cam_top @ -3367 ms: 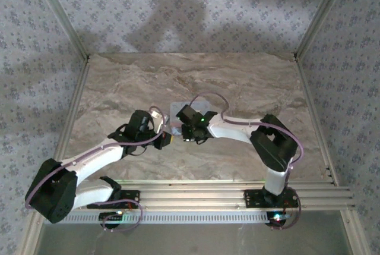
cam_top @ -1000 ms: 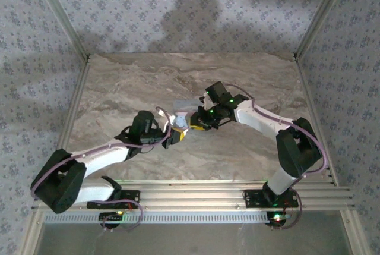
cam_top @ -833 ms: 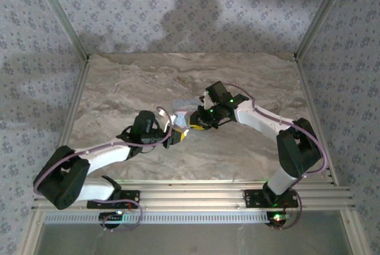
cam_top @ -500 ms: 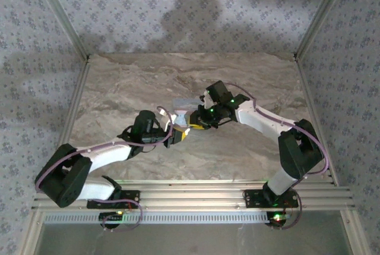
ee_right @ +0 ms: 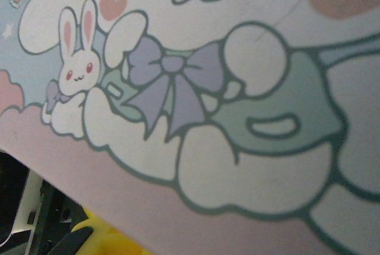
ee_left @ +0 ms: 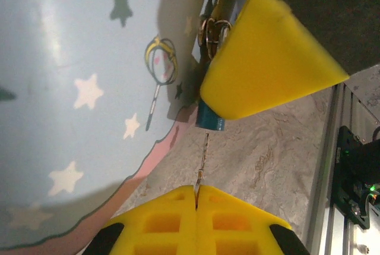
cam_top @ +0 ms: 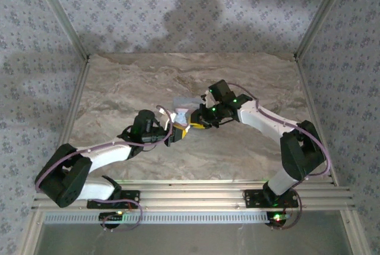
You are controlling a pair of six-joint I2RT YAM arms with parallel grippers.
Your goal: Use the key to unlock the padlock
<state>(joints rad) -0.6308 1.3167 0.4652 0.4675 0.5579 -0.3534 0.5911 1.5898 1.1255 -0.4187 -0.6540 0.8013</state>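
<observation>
Since the first overhead picture my right arm has unfolded, and its elbow has swung out toward 4 o'clock. The right gripper (cam_top: 196,123) still reaches in from the right, but now from higher up. Over the last second both arms have only crept, and the left gripper (cam_top: 178,132) has edged a little toward 1 o'clock.

Both claws meet at the 6 o'clock edge of the tin (cam_top: 185,103), which lies mid-table (cam_top: 255,82).

On the left wrist camera the left gripper (ee_left: 196,192) is clenched on the key (ee_left: 202,157), whose thin blade points to 12 o'clock. Straight ahead of it is the padlock (ee_left: 209,119), a small blue body with its ring (ee_left: 215,28) above. It is tucked against one yellow finger (ee_left: 261,59) of the right claw, which seems to me to be grasping it. The other finger is hidden.

The blade tip is right at the padlock's lower end, but I cannot tell whether it has entered. I judge this to be the insertion step. The blade looks nearly lined up, so only a small push and then a turn remain.
</observation>
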